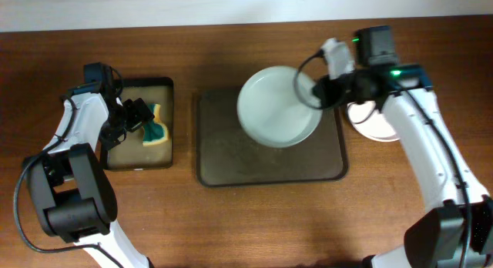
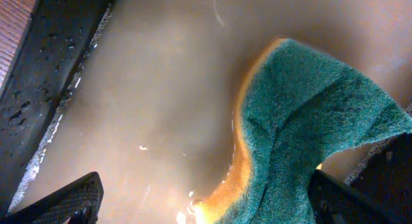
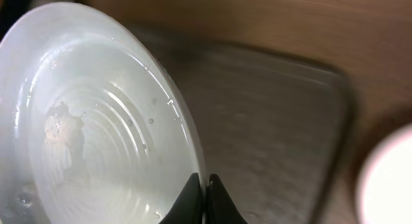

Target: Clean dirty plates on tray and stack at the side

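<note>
The plate (image 1: 277,108) sits over the far right part of the dark brown tray (image 1: 254,166), its edge reaching past the tray's far rim. Whether it touches the tray floor cannot be told. In the right wrist view the plate (image 3: 96,134) looks tilted and wet, with droplets and a faint smear on its inner surface, and the tray (image 3: 277,114) spreads out behind it. The right gripper (image 1: 317,89) holds this plate at its right rim. Seen up close, the right gripper (image 3: 203,184) has its jaws pinched narrow on the rim. Just beside the tray's right edge a second plate (image 1: 375,123) lies on the wooden table (image 1: 231,222), partly under the right arm. Well apart, to the left of the tray, the small black tray (image 1: 166,149) holds cloudy tan liquid and a green and yellow sponge (image 1: 158,131). The left gripper (image 1: 141,116) hangs over it with its jaws wide, and the sponge (image 2: 309,127) lies bent between the fingers (image 2: 67,201), close to the right one.
</note>
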You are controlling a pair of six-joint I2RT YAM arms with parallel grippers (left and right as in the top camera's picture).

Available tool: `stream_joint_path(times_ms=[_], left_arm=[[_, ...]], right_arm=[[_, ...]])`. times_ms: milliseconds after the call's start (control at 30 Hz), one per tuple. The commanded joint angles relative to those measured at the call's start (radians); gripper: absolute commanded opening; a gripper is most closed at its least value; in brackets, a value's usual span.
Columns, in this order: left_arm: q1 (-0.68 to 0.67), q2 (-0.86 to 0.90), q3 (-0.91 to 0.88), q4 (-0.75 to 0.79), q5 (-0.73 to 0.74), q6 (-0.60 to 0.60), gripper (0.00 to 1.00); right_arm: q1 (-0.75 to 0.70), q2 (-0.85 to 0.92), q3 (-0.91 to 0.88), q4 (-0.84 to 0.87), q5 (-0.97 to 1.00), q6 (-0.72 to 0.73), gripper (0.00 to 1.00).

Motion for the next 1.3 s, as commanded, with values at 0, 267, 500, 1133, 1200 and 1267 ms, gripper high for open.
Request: stream_joint_path(times_ms=[0,267,500,1133,1200,1267], left_arm=[[0.007,-0.01,0.015,-0.002,-0.008,0.008,0.99],[0.007,-0.01,0.015,-0.002,-0.008,0.008,1.0],[0.007,-0.01,0.015,-0.002,-0.008,0.009,0.99],[0.007,-0.01,0.015,-0.002,-0.008,0.008,1.0],[0.007,-0.01,0.015,-0.002,-0.008,0.008,1.0],[0.007,-0.01,0.015,-0.001,-0.008,0.008,0.99]], right_arm=[[-0.158,0.024,0.003,0.0,0.122,0.183,0.04],[-0.399,0.116,-0.077,0.043,0.267,0.283,0.04],[-0.481,0.199,-0.105,0.088,0.296,0.312,0.04],[-0.511,0.142,-0.105,0.012,0.175,0.302,0.89],[-0.508,0.082,-0.106,-0.056,0.172,0.302,0.93],[-0.493,-0.002,-0.113,-0.129,0.172,0.299,0.93]])
